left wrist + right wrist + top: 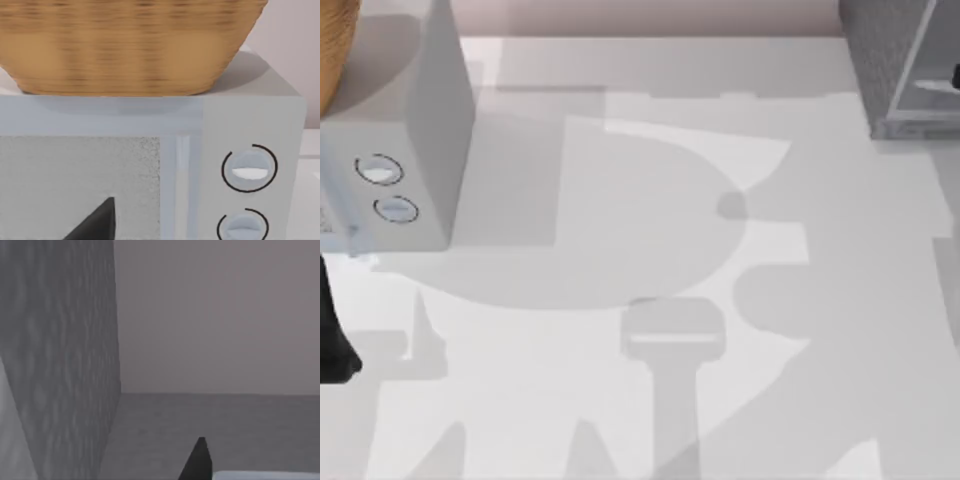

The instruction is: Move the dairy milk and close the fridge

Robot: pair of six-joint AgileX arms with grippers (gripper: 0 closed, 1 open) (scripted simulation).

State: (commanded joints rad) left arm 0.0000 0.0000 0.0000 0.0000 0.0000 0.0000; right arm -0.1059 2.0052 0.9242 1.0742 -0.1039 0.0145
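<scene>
The fridge [882,60], dark grey and speckled, stands at the table's far right corner, with a paler glassy panel beside its speckled wall. A dark bit of my right gripper [955,76] shows at the right edge, by that panel. In the right wrist view a black tip of the right gripper [198,460] sits close to the fridge's speckled wall [65,365], above a dim grey floor. A pale bluish-white edge [270,475] lies just beside that tip; I cannot tell whether it is the dairy milk. My left gripper [97,224] hangs in front of the light-grey box.
A smooth light-grey box [415,130] with two round dials [380,170] stands at the far left, and a wicker basket [125,45] rests on top of it. My left arm [332,330] shows dark at the left edge. The white table [650,250] spreads between box and fridge.
</scene>
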